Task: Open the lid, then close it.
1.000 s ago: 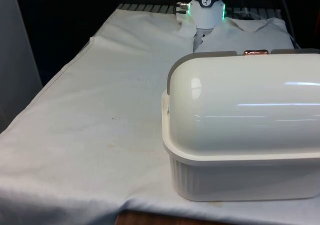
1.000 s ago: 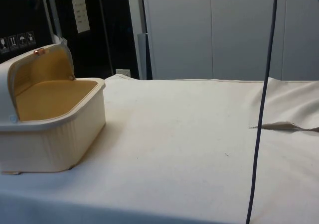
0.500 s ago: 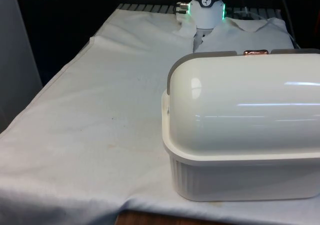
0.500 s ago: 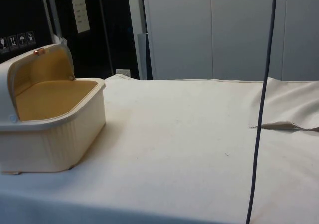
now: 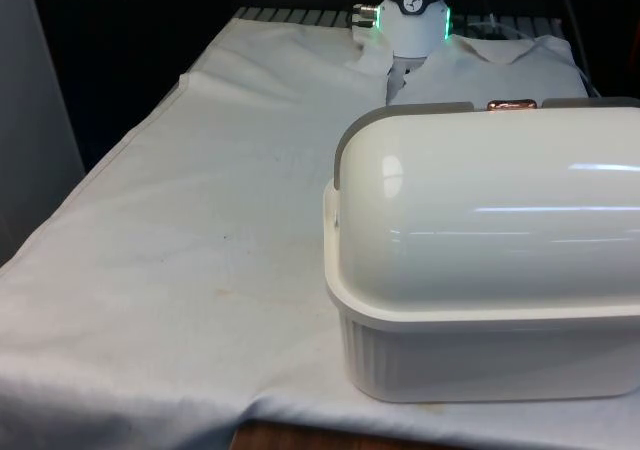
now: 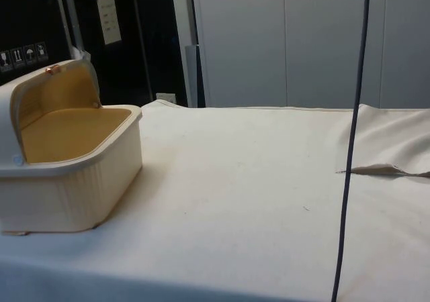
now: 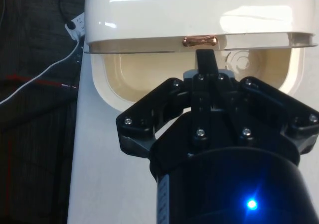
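One bread box (image 7: pixel 199 15), lid (image 5: pixel 490 200) raised, copper handle (image 7: pixel 200 41) just beyond gripper (image 7: pixel 206 59).

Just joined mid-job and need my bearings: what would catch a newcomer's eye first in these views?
The big glossy white bread box on the front view's right, on the white tablecloth. The side view shows its roll-top lid rolled back, baring the tan inside. In the wrist view the black end effector sits just below the lid's small copper handle, its fingers together.
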Tool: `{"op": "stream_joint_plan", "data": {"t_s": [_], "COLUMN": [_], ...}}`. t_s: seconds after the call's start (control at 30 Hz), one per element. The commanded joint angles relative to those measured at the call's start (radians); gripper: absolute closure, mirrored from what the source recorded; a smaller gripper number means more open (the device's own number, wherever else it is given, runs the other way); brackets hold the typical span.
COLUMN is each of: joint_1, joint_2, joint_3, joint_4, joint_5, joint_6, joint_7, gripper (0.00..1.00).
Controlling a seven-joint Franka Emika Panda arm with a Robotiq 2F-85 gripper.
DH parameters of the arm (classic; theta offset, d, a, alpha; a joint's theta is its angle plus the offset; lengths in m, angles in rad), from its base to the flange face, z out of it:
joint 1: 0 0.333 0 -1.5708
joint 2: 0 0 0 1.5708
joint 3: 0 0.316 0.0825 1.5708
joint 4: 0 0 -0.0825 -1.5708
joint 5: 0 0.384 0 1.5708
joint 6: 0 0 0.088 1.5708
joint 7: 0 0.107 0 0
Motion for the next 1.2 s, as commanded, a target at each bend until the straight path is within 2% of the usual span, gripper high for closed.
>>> {"op": "stream_joint_plan", "data": {"t_s": [0.0, 0.03, 0.1, 0.13, 0.17, 0.23, 0.27, 0.43, 0.47, 0.53, 0.57, 0.6, 0.7, 0.73, 0.77, 1.03, 1.07, 1.1, 1.17], "joint_1": [0.003, 0.003, 0.005, 0.002, 0.005, 0.006, 0.006, 0.003, 0.006, 0.006, 0.006, 0.007, 0.010, 0.005, 0.011, 0.016, 0.010, 0.016, 0.019], "joint_2": [0.002, 0.003, 0.004, 0.001, 0.004, 0.004, 0.005, 0.002, 0.005, 0.005, 0.005, 0.006, 0.028, 0.009, 0.036, 0.130, 0.123, 0.139, 0.167], "joint_3": [-0.002, -0.003, -0.003, 0.000, -0.003, -0.003, -0.004, 0.000, -0.003, -0.003, -0.003, -0.003, -0.001, 0.002, 0.000, 0.002, 0.008, 0.002, 0.001], "joint_4": [0.003, 0.003, 0.003, 0.000, 0.003, 0.003, 0.004, 0.000, 0.004, 0.004, 0.004, 0.005, 0.022, 0.005, 0.030, 0.130, 0.124, 0.140, 0.170], "joint_5": [-0.007, -0.008, -0.011, -0.001, -0.012, -0.013, -0.014, -0.007, -0.018, -0.018, -0.019, -0.019, -0.024, -0.012, -0.025, -0.030, -0.018, -0.031, -0.034], "joint_6": [-0.003, -0.002, -0.002, 0.000, -0.002, -0.002, -0.002, 0.000, -0.002, -0.002, -0.002, -0.002, 0.005, 0.002, 0.007, 0.014, 0.012, 0.014, 0.015], "joint_7": [0.007, 0.007, 0.007, -0.001, 0.007, 0.007, 0.007, -0.001, 0.008, 0.008, 0.008, 0.009, 0.014, 0.000, 0.015, 0.026, 0.012, 0.027, 0.031], "gripper": [1.00, 1.00, 0.94, 0.89, 0.89, 0.80, 0.67, 0.44, 0.44, 0.34, 0.30, 0.20, 0.07, 0.02, 0.02, 0.00, 0.00, 0.00, 0.00]}}
